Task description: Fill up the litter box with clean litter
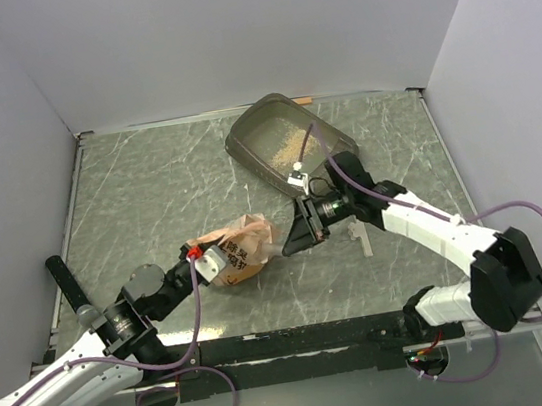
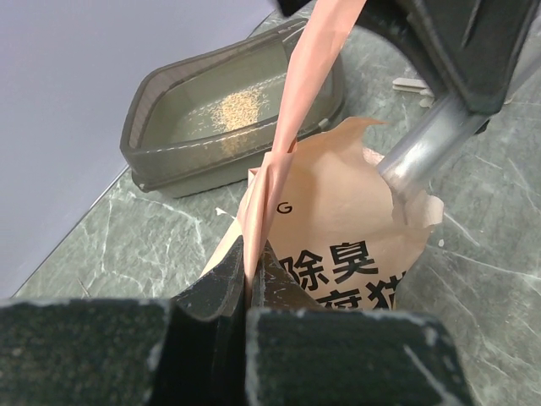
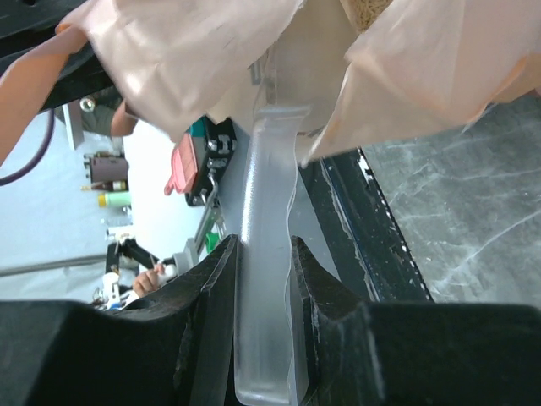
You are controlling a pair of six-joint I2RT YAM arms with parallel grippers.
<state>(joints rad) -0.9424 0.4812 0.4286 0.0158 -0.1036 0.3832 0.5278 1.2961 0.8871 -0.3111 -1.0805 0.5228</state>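
Grey-brown translucent litter box, rounded, with flared rim, at the far right of the marbled tabletop, beyond the bag. Inside, a thin pale tan scatter of clean litter, with much of the floor bare. Left jaws pinched tight on the edge of the orange-pink printed bag. Right jaws clamped narrow around a frosted plastic handle reaching into the bag's mouth.

Smooth translucent plastic litter box; glossy film bag; matt marbled table.
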